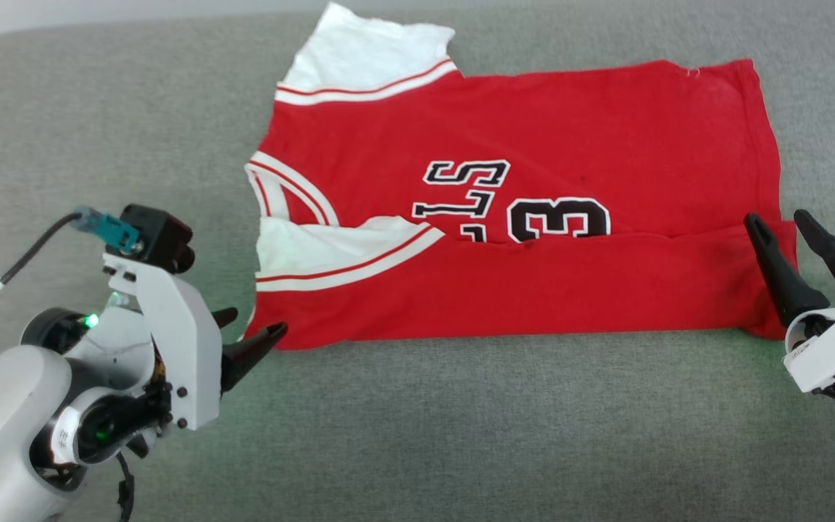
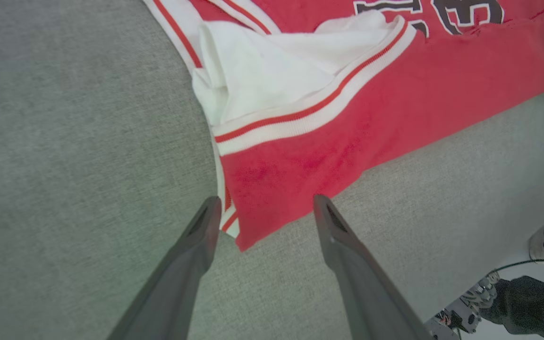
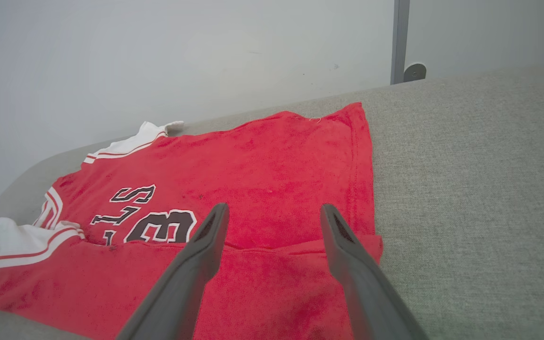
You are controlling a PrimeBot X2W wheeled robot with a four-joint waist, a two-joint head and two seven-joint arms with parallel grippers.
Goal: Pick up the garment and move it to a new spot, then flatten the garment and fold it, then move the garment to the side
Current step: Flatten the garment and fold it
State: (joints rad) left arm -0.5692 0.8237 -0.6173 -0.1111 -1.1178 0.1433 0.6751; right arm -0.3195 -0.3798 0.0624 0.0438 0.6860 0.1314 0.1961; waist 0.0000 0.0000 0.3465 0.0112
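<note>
The garment [image 1: 533, 145], a red jersey with white sleeves and black lettering, lies spread on the grey surface. Its near long edge is folded up over the lower part of the lettering. My left gripper [image 1: 254, 326] is open at the garment's near left corner. In the left wrist view that corner [image 2: 262, 208] lies between the spread fingers of my left gripper [image 2: 266, 202], and nothing is pinched. My right gripper [image 1: 780, 221] is open at the garment's near right corner. The right wrist view shows my right gripper [image 3: 274, 208] above the folded red cloth [image 3: 262, 283], holding nothing.
The grey fabric surface [image 1: 461, 435] stretches wide around the garment, with free room in front and to the left. A pale wall and a metal post [image 3: 399, 42] stand behind it. A person's shoes and dark trouser legs [image 2: 527, 302] are past the surface's edge.
</note>
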